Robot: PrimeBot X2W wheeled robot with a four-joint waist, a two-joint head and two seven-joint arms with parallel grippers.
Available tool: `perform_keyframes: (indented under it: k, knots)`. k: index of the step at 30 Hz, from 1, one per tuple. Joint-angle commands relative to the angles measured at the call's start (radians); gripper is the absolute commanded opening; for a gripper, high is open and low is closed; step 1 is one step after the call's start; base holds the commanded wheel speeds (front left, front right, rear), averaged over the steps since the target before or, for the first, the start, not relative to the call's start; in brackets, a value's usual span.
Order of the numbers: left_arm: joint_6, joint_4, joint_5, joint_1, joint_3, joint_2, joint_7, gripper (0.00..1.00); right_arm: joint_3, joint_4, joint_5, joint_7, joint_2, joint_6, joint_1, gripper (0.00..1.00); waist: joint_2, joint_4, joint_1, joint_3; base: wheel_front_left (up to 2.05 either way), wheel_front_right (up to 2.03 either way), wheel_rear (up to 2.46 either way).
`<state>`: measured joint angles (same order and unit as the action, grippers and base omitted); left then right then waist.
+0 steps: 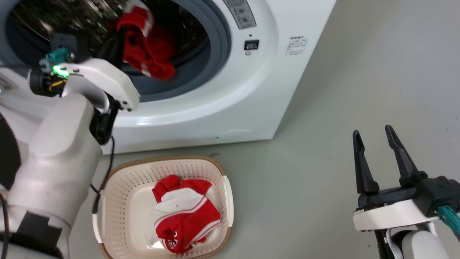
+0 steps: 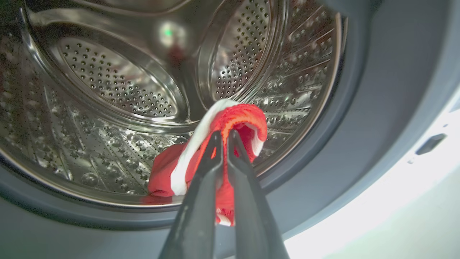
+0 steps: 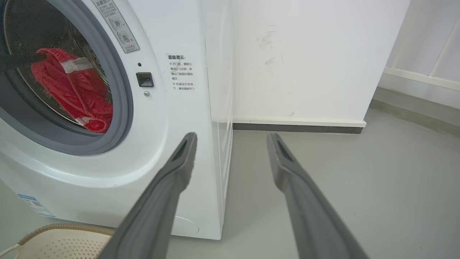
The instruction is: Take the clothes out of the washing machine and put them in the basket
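Hovering at the lower right of the head view, the right gripper [image 1: 372, 131] spreads its two long dark fingers wide and grips nothing, above the pale grey floor [image 1: 341, 90]. To its left, the low oval cream plastic basket with perforated sides and a brown woven rim [image 1: 161, 159] stands on the floor just in front of the machine. A crumpled red garment with white panels and stripes [image 1: 183, 212] lies inside it, with a small white print at its near edge. Beyond the basket rises the large white front-loading washing machine [image 1: 287, 79], its round porthole ringed in grey rubber [image 1: 220, 43]. The left gripper [image 2: 223, 135] reaches through that opening, its fingers pinched almost together on a fold of a second bright red garment with a white band [image 2: 239, 117]. This cloth hangs from the fingertips inside the shiny perforated steel drum [image 2: 107, 79], its lower end at the drum's front edge.
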<state>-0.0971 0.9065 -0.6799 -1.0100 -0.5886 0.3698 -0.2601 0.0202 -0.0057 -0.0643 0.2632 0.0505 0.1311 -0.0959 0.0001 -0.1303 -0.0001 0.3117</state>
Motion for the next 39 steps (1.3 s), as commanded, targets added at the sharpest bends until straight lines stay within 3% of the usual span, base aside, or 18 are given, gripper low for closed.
perform_keyframes:
  k: [1,15,28,39]
  knots:
    - [0.007,-0.018,0.006,0.022,0.006,0.008,-0.007,0.00,0.000,0.001,0.007,0.002,-0.001,-0.001,0.010,1.00,-0.0001,0.020,0.0001,-0.035,0.00,0.00,0.00]
    - [0.158,-0.502,0.063,0.362,0.036,0.090,-0.003,0.00,0.005,0.024,0.020,0.002,-0.001,-0.001,0.092,1.00,-0.0001,0.058,0.0001,-0.188,0.00,0.00,0.00]
    - [0.317,-0.955,0.100,0.542,0.051,0.209,0.083,0.00,0.017,0.028,0.018,0.003,-0.001,-0.001,0.136,1.00,-0.0001,0.080,0.0001,-0.256,0.00,0.00,0.00]
    - [0.388,-1.135,0.096,0.660,0.052,0.255,0.117,0.00,0.020,0.031,0.016,0.002,-0.001,-0.001,0.144,1.00,-0.0001,0.088,0.0001,-0.265,0.00,0.00,0.00]
